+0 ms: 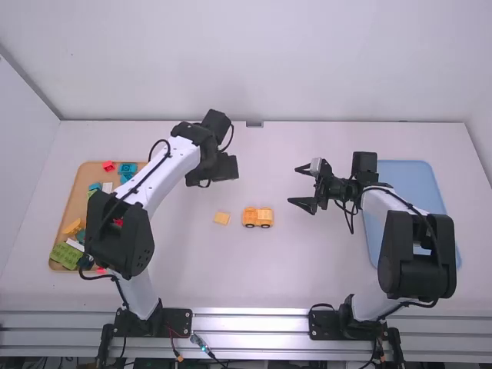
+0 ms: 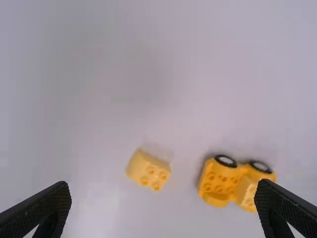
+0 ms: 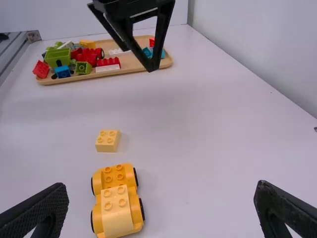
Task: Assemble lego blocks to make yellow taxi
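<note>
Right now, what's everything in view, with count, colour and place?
car base: 1, orange-yellow, mid-table
stacked block: 1, pale yellow, on car base
loose block: 1, pale yellow, left of car base
wooden tray: 1, tan, far left
bricks: many, mixed colours, wooden tray
blue tray: 1, blue, right
table: 1, white, beneath everything
left gripper: 1, black, open, above table
right gripper: 1, black, open, right of car base

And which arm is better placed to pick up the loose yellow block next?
Left, I think: the open left gripper hangs closer to the block; the right gripper is beyond the toy car.
</note>
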